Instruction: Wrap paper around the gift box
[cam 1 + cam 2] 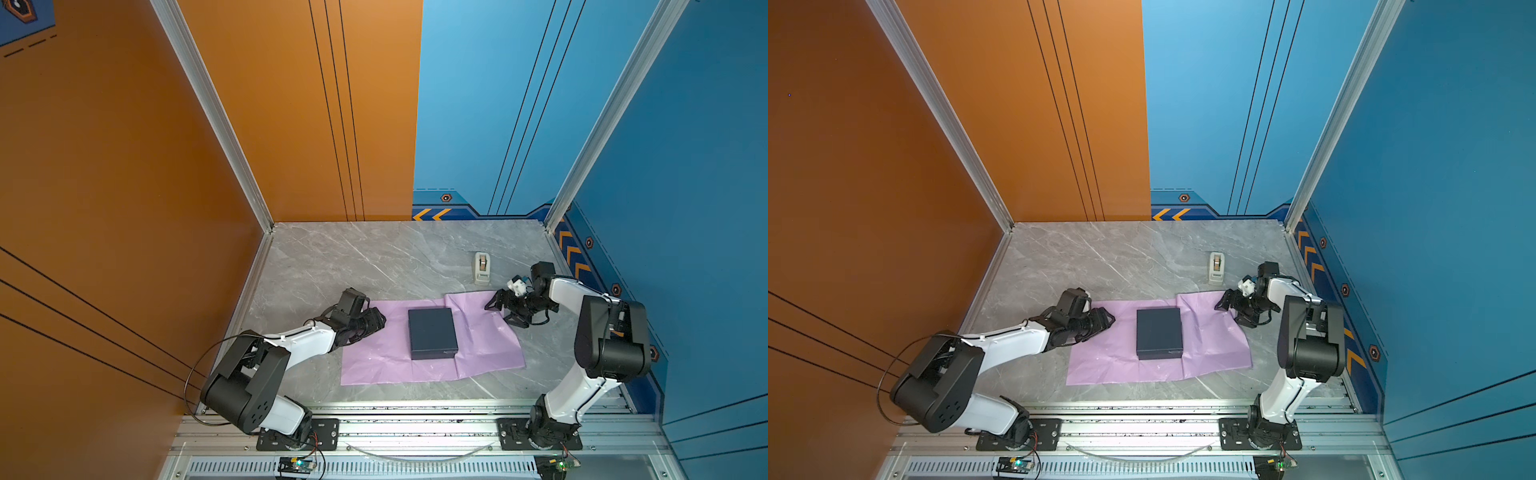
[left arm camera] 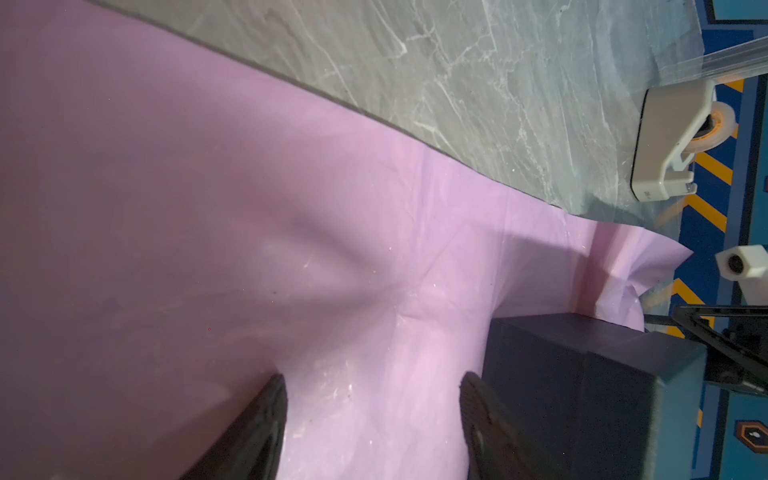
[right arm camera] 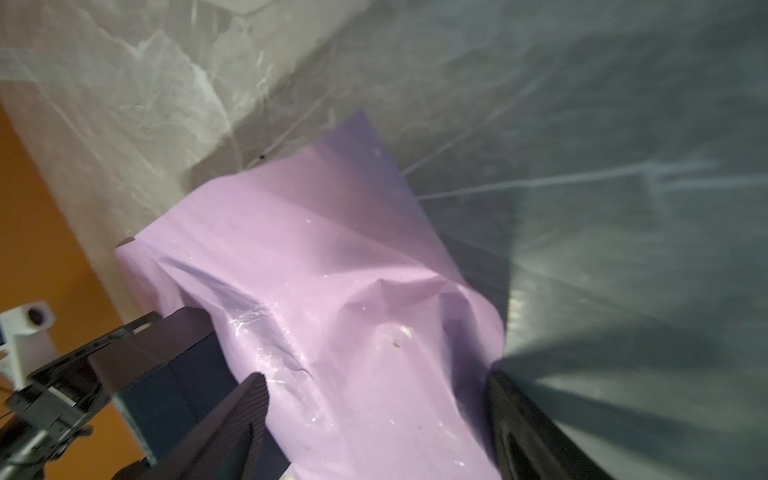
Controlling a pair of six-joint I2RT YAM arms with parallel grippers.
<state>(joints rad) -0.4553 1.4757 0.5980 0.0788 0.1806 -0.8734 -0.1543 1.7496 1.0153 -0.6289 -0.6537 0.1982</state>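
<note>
Box [image 1: 432, 332] is sitting flat near the middle of the paper [image 1: 374, 368], lid up, in both top views. It is showing as a low square block, matte dark navy, with a thin lid seam running along its side. Paper is lying spread on the table [image 1: 374, 257], lilac face up, much wider than the box, and it is showing fold creases and rumples. Its far right corner is lifting off the table, crumpled. Small shiny specks are showing on the paper in both wrist views.

I am holding my left gripper [image 1: 380, 321] low over the paper's left edge, near the box's left side, jaws well apart and gripping nothing. In the left wrist view my fingers [image 2: 266, 419] are framing bare lilac, with the box [image 2: 573, 374] just past one finger.

I am holding my right gripper [image 1: 500, 312] at the raised far right edge of the paper, jaws wide and clamping nothing. In the right wrist view a hump of paper [image 3: 332, 270] is lying between my fingers [image 3: 237, 419]; whether it is touching them I cannot tell.

Tape dispenser [image 1: 482, 268] is standing on the table beyond the paper, apart from it
</note>
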